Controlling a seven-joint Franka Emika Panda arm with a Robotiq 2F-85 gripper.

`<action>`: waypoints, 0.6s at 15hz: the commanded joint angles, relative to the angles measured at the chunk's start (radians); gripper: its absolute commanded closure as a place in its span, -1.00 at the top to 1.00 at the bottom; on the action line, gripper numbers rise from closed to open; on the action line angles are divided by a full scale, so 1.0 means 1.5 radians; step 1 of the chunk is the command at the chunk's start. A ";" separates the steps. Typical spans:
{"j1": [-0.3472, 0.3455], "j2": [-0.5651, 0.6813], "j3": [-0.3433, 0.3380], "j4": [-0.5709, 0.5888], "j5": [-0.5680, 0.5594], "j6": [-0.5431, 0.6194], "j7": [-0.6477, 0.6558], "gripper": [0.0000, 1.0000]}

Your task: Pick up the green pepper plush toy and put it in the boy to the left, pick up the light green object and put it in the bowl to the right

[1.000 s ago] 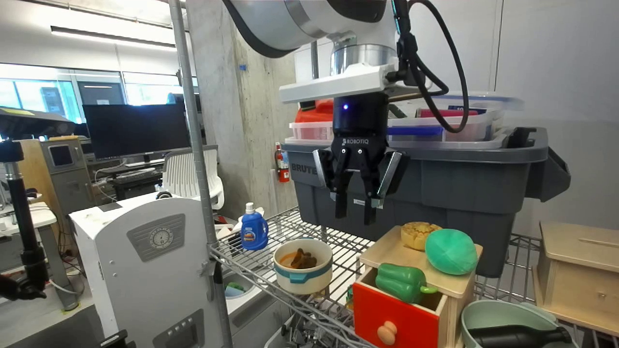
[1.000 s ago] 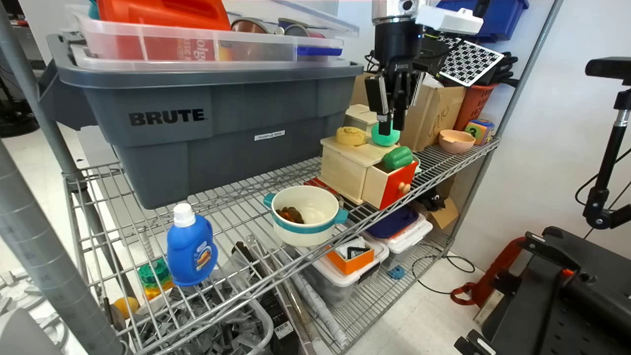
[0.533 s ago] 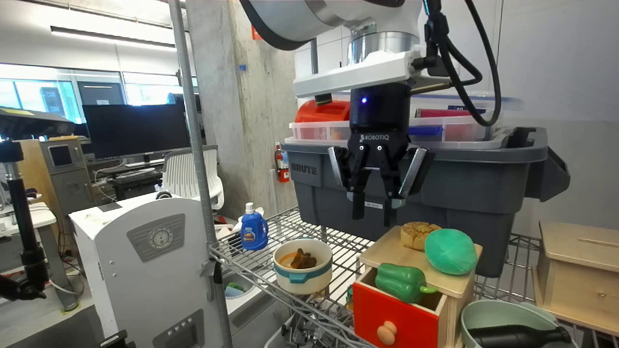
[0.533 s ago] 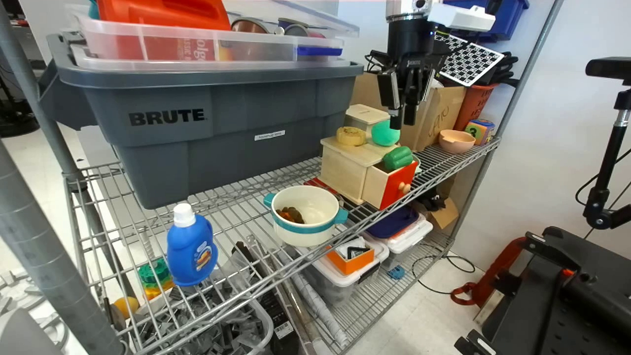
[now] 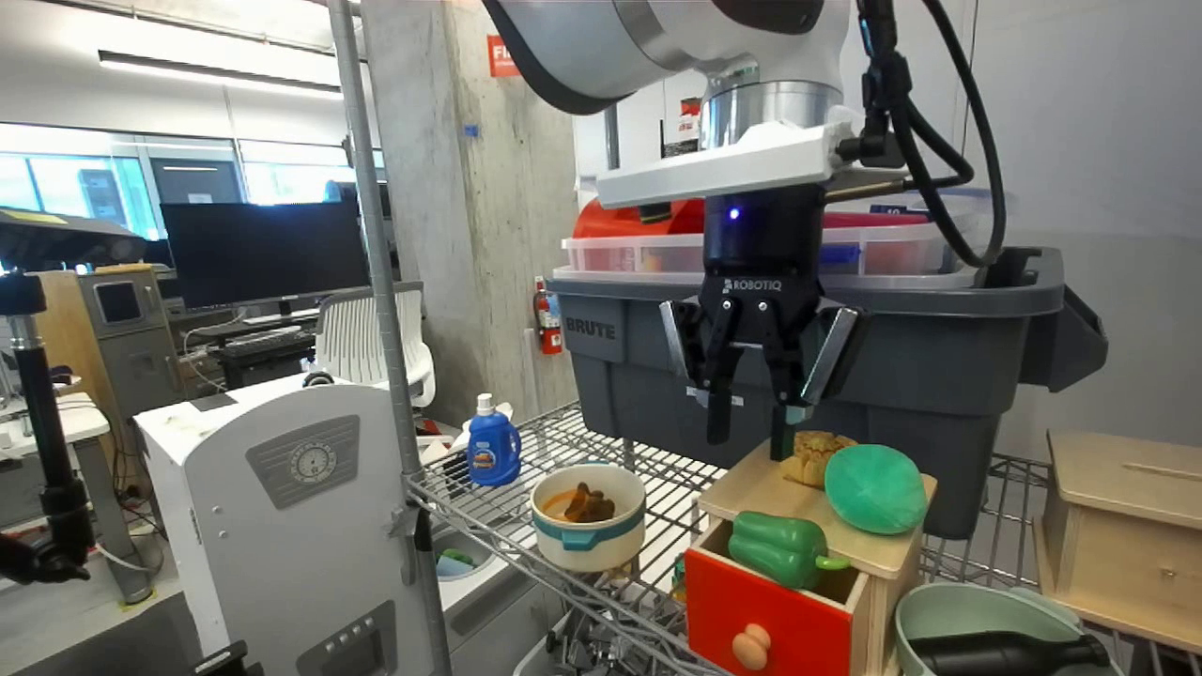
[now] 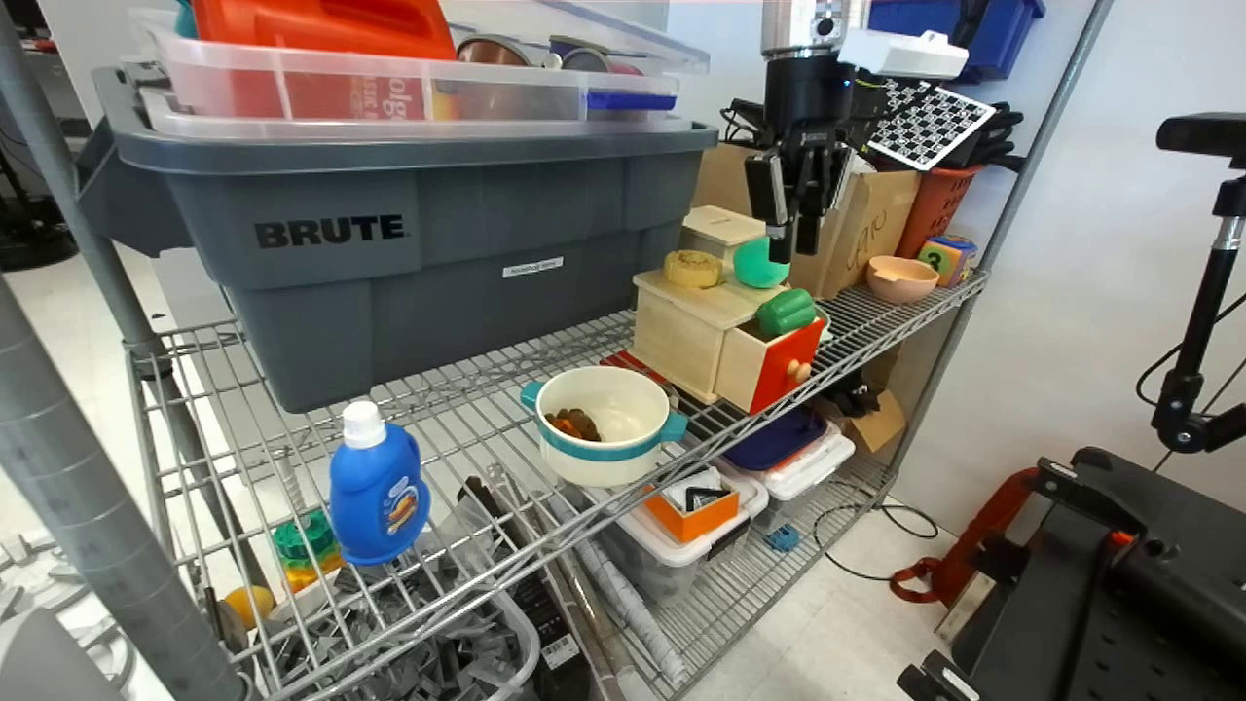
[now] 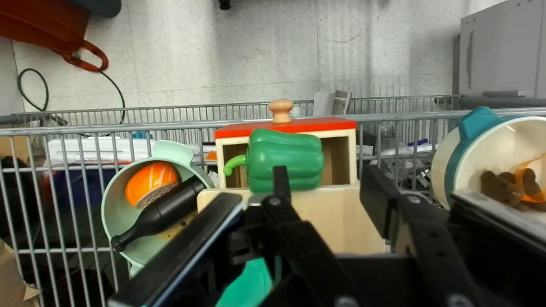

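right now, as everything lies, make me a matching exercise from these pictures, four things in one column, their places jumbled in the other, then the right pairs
Things
1. green pepper
2. blue bottle
3. black bottle
4. light green object

Places
A. on top of the wooden box that has the red-fronted drawer
B. lying in the grey-green bowl
C. in the opening of the pulled-out red-fronted drawer, sticking up above it
D. upright, directly on the wire shelf

Right pairs: 1-C, 2-D, 3-B, 4-A
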 commanded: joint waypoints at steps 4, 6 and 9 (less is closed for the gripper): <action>-0.005 0.058 0.003 0.057 0.004 -0.018 -0.016 -0.54; -0.006 0.070 0.003 0.064 0.004 -0.018 -0.016 -0.54; -0.008 0.084 0.003 0.070 0.005 -0.017 -0.018 -0.54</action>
